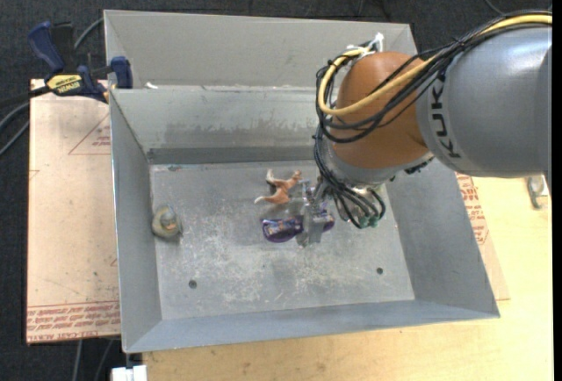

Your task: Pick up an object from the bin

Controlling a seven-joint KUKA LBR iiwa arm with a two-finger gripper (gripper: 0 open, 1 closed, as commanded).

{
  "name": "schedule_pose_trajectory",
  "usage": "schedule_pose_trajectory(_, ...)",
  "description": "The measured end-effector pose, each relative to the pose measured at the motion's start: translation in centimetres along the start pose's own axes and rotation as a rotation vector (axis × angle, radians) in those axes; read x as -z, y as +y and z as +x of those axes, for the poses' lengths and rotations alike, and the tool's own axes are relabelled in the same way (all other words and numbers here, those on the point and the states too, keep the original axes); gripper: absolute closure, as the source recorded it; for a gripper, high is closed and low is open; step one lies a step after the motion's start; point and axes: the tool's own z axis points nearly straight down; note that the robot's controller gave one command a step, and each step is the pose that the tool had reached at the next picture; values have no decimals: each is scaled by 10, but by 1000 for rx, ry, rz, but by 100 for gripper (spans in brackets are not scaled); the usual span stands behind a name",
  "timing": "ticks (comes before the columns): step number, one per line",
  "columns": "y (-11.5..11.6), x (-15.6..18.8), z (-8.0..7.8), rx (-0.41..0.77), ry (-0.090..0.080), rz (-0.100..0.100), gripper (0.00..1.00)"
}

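Purple packet (281, 229) at the middle of the bin (132, 195), lying to the view's left of the gripper (309, 226).

Grey floor nearest the camera is bare, so there is open room on that side. Next back, the small crumpled packet lies flat with its long axis running left-right. Its right end is against or under the gripper, which stands down at floor level. Whether the gripper is wide or narrow I cannot tell. A round greyish lump (165, 224) sits well apart by the left wall. Just behind the packet lies an orange toy animal (283, 187), near enough, I judge, to be nudged. The back wall is well clear.
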Motion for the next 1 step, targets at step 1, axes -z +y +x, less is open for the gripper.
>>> schedule_pose_trajectory(1,27,237,-3,27,-12,0,100)
